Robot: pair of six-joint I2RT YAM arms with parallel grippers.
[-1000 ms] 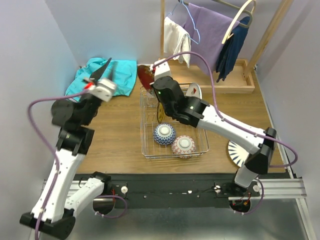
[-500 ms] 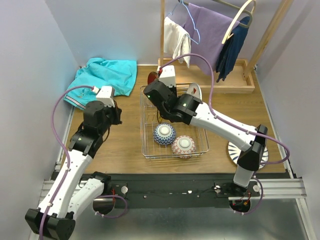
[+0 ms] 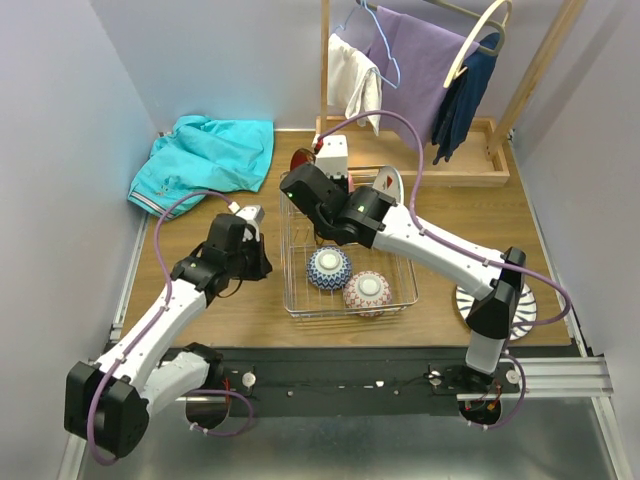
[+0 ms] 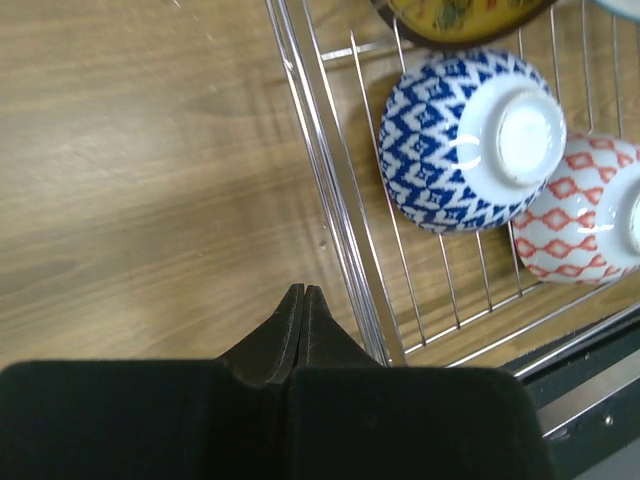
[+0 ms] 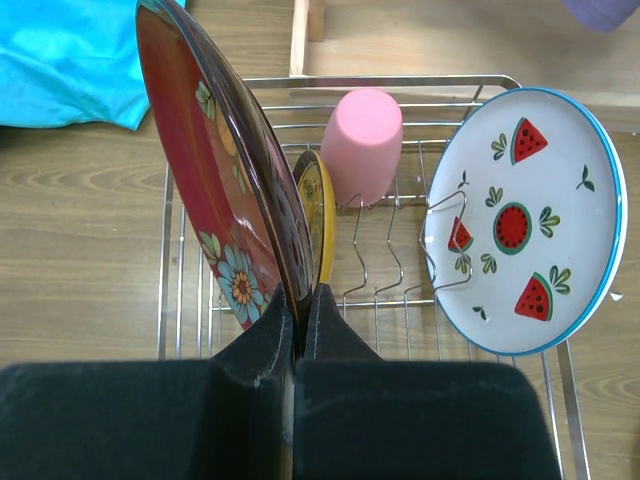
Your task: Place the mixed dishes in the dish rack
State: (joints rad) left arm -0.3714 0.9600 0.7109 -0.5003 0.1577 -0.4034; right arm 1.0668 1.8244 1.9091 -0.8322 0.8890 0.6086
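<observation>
Doubly clenches: right jaws on red floral plate (image 5: 225, 200), edgewise for slotting upright beside yellow plate (image 5: 318, 215) in dish rack (image 5: 380, 82); left jaws empty.

The left arm has swung down from over the teal cloth (image 3: 210, 150) in the far-left corner. Its gripper (image 4: 303, 300), spread before, is now pinched together just left of the rack (image 4: 340, 200). The right gripper (image 5: 298, 305) has carried the red plate (image 5: 215, 170) in to the rack's far-left corner, more on edge.

No readable text or labels anywhere.
</observation>
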